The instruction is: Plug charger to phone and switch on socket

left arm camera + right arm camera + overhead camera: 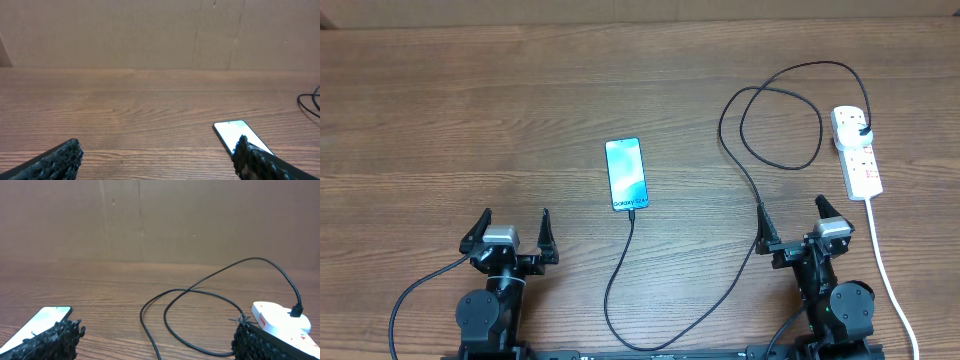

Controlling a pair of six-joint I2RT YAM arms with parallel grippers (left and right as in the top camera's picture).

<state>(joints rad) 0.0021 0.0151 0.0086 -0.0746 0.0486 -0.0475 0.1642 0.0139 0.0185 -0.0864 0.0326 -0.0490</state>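
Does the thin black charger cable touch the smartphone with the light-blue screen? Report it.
Touching. Overhead view: the charger cable runs straight into the phone's near edge, no gap.

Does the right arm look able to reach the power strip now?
Probably yes. The power strip lies ahead, to the right of its open fingers, with nothing between; the charger cable loops on the other side.

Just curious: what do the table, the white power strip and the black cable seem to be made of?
The table: likely wood or wood-look laminate, matte, visible grain. The power strip: smooth white plastic, seemingly. The charger cable: probably rubbery black sheath; it curls in loose loops.
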